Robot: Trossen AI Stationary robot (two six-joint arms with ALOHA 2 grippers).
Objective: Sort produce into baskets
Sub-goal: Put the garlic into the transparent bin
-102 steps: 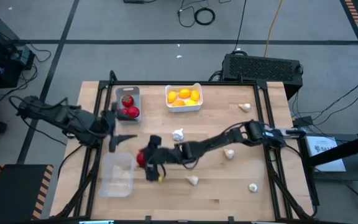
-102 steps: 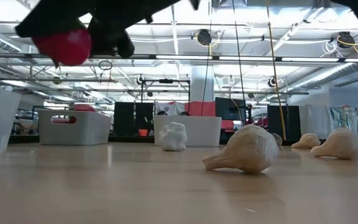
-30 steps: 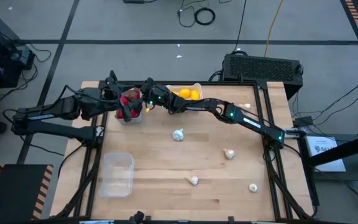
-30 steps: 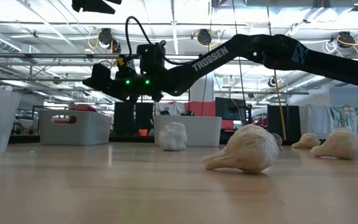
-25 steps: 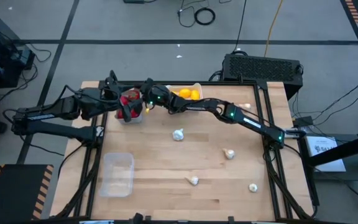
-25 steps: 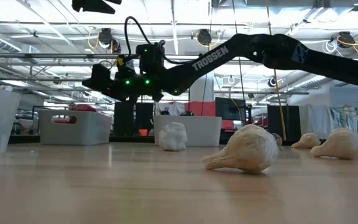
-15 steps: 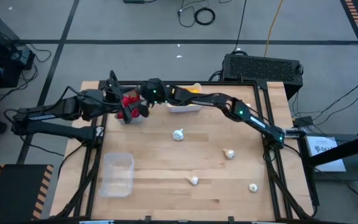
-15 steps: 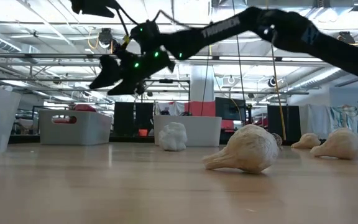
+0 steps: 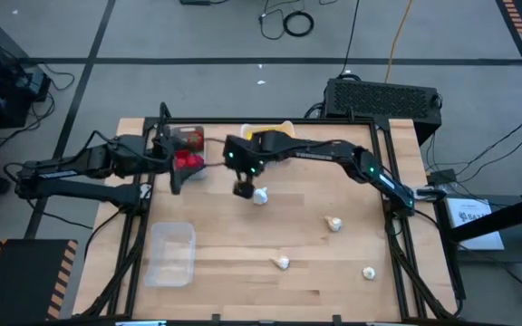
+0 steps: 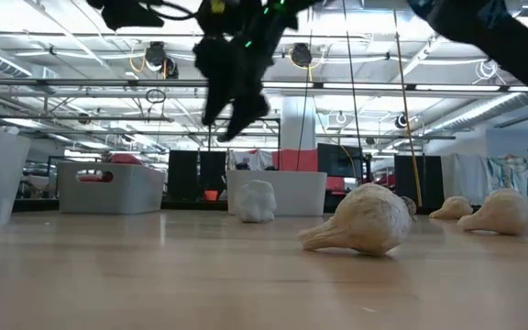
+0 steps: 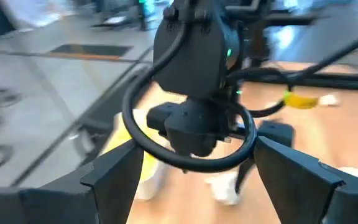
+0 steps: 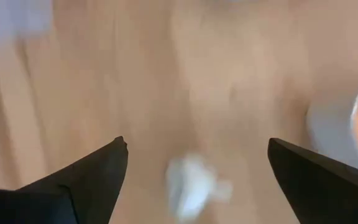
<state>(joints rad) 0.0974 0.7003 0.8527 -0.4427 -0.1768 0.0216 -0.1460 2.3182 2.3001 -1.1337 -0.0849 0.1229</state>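
Note:
My right gripper (image 9: 243,188) (image 12: 197,149) hangs open and points steeply down, just beside and above a white garlic bulb (image 9: 260,196) (image 10: 257,200) that lies on the table. Red tomatoes (image 9: 187,160) sit in the grey basket (image 9: 191,134). Lemons (image 9: 267,139) lie in the white basket (image 10: 278,192), partly hidden by my right arm. My left gripper (image 9: 172,174) (image 11: 194,155) waits open beside the grey basket, holding nothing. The clear basket (image 9: 172,254) stands at the near left.
Four more garlic bulbs lie on the table's right half (image 9: 333,224), (image 9: 282,263), (image 9: 368,272); in the low view a beige one (image 10: 365,220) lies closest. The two arms stand close together near the grey basket.
My right gripper has drawn away from the grey basket, swung toward the table's near and right side and tipped from nearly level to steeply downward; it now hangs by the white garlic bulb, still open. The tomatoes stay in the grey basket.

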